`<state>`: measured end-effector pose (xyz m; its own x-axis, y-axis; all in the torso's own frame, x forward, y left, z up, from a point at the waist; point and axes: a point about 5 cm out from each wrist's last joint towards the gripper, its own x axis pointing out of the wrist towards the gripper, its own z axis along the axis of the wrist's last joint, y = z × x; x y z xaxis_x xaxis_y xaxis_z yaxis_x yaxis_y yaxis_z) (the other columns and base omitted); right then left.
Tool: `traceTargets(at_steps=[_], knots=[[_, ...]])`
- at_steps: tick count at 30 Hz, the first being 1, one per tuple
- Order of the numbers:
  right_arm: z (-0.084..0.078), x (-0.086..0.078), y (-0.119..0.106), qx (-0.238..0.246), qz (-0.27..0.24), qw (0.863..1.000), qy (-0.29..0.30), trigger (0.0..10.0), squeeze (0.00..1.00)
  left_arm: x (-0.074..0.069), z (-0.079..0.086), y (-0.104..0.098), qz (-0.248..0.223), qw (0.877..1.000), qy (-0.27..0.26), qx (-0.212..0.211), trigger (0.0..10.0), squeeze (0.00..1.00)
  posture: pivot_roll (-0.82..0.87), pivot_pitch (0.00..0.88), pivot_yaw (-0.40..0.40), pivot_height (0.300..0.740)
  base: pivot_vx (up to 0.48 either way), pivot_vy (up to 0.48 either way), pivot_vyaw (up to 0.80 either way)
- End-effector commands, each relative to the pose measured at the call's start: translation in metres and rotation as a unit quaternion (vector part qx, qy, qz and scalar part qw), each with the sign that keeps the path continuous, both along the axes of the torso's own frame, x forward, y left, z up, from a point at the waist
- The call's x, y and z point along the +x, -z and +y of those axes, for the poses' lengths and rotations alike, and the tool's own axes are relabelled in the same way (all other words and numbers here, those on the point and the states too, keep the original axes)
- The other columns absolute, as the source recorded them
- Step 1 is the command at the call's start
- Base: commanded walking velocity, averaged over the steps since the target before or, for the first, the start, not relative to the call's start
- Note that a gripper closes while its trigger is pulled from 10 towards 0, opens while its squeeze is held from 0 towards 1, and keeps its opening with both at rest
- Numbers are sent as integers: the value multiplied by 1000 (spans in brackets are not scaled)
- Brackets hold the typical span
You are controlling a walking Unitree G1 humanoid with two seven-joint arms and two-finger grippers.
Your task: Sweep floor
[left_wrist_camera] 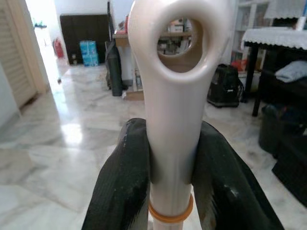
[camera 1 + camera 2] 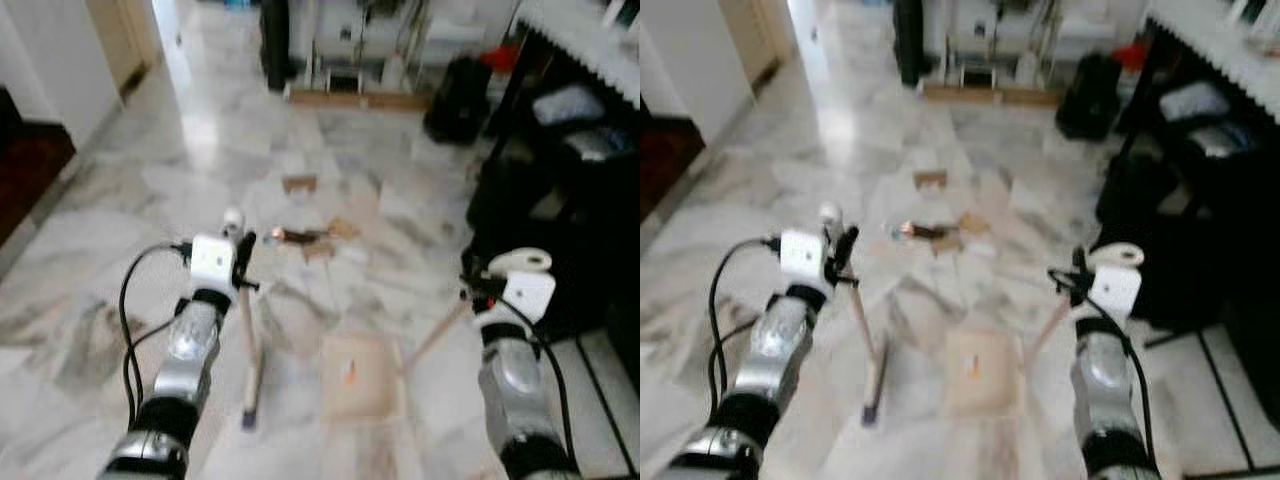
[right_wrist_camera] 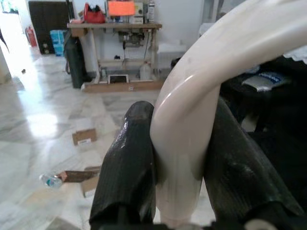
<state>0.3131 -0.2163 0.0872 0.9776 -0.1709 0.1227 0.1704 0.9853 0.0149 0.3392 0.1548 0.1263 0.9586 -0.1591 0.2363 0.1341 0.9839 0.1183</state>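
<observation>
My left gripper [image 2: 241, 258] is shut on the cream handle of a broom [image 1: 173, 120], just below the hanging hole at its end. The stick slants down to the broom head [image 2: 250, 408] on the marble floor. My right gripper [image 2: 478, 290] is shut on the curved cream handle of a long-handled dustpan [image 3: 184, 143]. The beige pan [image 2: 361, 377] rests on the floor between my arms. Ahead on the floor lies litter: a cardboard piece [image 2: 299, 184], more cardboard scraps [image 2: 325, 240] and a small plastic bottle [image 3: 49, 180].
A black table [image 2: 590, 130] with a white cloth and dark bags under it stands at the right. A black bag [image 2: 455, 100] and a wooden workbench [image 3: 115, 28] are at the back. A doorway and a dark red mat [image 2: 25, 170] are at the left.
</observation>
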Motion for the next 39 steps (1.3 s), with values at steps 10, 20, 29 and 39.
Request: traceTargets(at_steps=[10,20,29,39], knots=[[5,9,-17,10,-36,999,-4,10000,0,5,5,-10,-17,1000,-4,10,10000,0,121,46,-55,740,328,0,0],[16,5,-10,20,-30,999,-19,10000,0,4,5,-9,-15,1000,-4,12,10000,0,119,64,-48,740,329,0,0],[15,5,-11,18,-30,999,-19,10000,0,4,7,-10,-16,1000,-7,12,10000,0,121,76,-54,740,328,0,0],[17,7,-11,22,-27,999,-25,10000,0,3,7,-10,-17,1000,-9,11,10000,0,128,87,-61,740,328,0,0]])
